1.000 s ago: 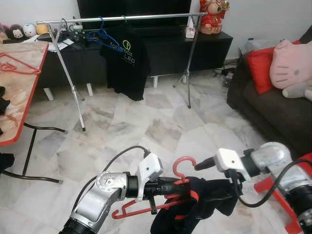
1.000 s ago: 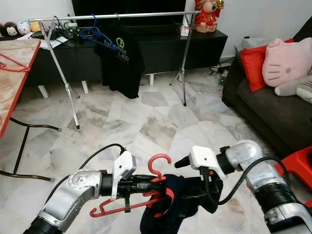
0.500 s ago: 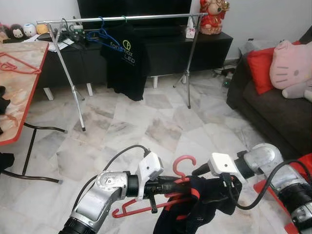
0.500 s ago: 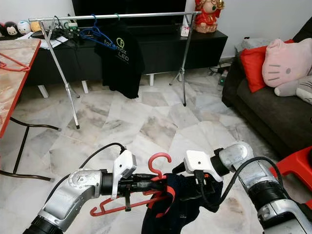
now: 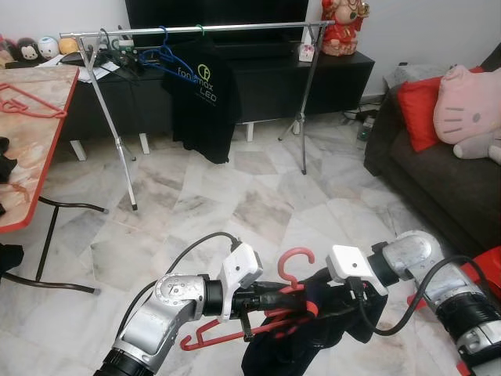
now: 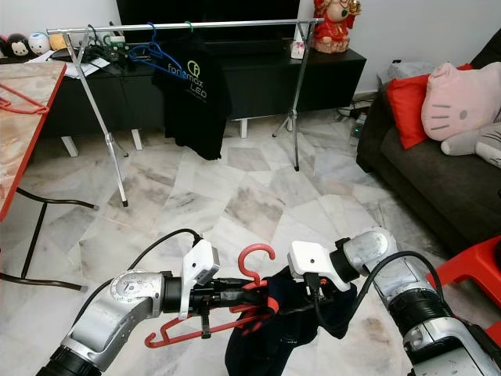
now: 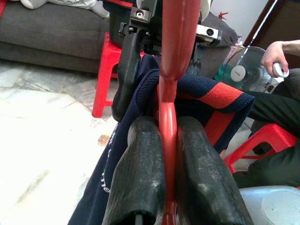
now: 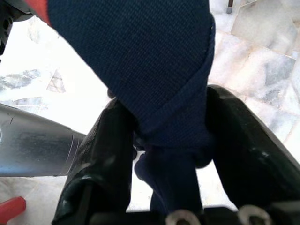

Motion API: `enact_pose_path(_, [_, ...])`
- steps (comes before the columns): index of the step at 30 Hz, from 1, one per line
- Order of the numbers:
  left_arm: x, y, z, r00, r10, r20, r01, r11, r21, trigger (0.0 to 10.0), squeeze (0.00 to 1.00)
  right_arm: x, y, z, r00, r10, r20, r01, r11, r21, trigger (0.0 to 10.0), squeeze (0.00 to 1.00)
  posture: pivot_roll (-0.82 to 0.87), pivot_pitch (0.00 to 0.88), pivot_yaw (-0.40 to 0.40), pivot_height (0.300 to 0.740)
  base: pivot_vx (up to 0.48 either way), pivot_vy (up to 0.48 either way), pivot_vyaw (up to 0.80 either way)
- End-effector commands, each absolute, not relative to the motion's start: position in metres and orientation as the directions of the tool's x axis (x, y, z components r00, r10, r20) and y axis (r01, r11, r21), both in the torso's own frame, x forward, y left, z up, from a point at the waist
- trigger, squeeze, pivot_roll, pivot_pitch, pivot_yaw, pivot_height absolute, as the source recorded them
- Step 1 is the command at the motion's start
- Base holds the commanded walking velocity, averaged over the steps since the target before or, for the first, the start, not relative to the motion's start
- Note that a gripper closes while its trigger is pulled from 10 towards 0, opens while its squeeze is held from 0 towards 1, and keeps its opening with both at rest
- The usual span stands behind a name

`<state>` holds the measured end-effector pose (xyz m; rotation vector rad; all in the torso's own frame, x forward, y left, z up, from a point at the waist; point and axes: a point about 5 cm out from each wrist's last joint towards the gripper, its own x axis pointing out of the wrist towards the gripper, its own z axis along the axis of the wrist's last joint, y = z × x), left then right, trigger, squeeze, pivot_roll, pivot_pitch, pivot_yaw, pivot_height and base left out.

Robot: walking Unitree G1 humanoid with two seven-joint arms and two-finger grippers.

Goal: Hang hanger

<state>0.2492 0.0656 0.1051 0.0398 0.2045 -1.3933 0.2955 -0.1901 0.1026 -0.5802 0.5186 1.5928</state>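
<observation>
**Red hanger and navy garment held low between both grippers, well short of the rail**

You have the red plastic hanger (image 5: 258,317) low in front of the robot, above the marble floor (image 5: 235,204). Its hook (image 5: 293,262) curls upward and its arms run out toward the robot's left. The left gripper (image 7: 165,154) is closed tight on the hanger's neck: in the left wrist view both black pads press against the red stem from either side.

Draped over the hanger is a navy garment with a red band (image 7: 211,96), most of it hanging in a dark bundle (image 5: 313,345) below the hanger. Your right gripper (image 8: 171,140) has its fingers (image 8: 105,150) partly closed around a bunched fold of that navy knit (image 8: 154,70), which is wedged between them; in the head views this gripper sits just right of the hook, against the cloth.

The clothes rail (image 5: 196,29) stands well apart, across the floor in front of a dark TV cabinet (image 5: 329,78). A black T-shirt with a printed logo (image 5: 200,102) hangs on it already, with a blue hanger (image 5: 160,53) beside it.

On the robot's left stands a red-edged folding table (image 5: 35,125) with another red hanger (image 5: 27,106) lying on it. On the right stands a dark sofa (image 5: 438,180) with a red cushion (image 5: 415,110) and a pink plush cushion (image 5: 470,106). The left wrist view also shows red plastic stools (image 7: 105,75), a fan (image 7: 241,75), and a person's hand (image 7: 276,54).
</observation>
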Motion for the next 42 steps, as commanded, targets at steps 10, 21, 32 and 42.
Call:
enact_pose_path(10, [0.2524,0.0611,0.124,0.15,-0.982,-0.113,0.987,0.155,-0.04,10.0,0.0,0.2952,-0.1881,0.1026,-0.087,0.769,-0.633,-0.993,-0.116,-0.004,0.0,0.0,-0.05,0.0,-0.101,0.74,0.0,0.0,0.0])
enact_pose_path(21, [0.2551,0.062,0.1263,0.16,-0.981,-0.112,0.986,0.164,-0.027,10.0,0.0,0.2957,-0.1869,0.1029,-0.092,0.768,-0.633,-0.992,-0.123,-0.005,0.0,0.0,-0.05,0.0,-0.102,0.74,0.0,0.0,0.0])
enact_pose_path(32, [0.2561,0.0611,0.1264,0.155,-0.981,-0.121,0.987,0.158,-0.016,10.0,0.0,0.2961,-0.1862,0.1028,-0.086,0.771,-0.631,-0.993,-0.121,-0.012,0.0,0.0,-0.05,0.0,-0.096,0.74,0.0,0.0,0.0])
enact_pose_path(42, [0.2562,0.0596,0.1246,0.141,-0.981,-0.137,0.989,0.144,-0.015,10.0,0.52,0.2952,-0.1845,0.1015,-0.085,0.779,-0.622,-0.993,-0.119,-0.013,0.0,0.0,-0.05,0.0,-0.09,0.74,0.0,0.0,0.0])
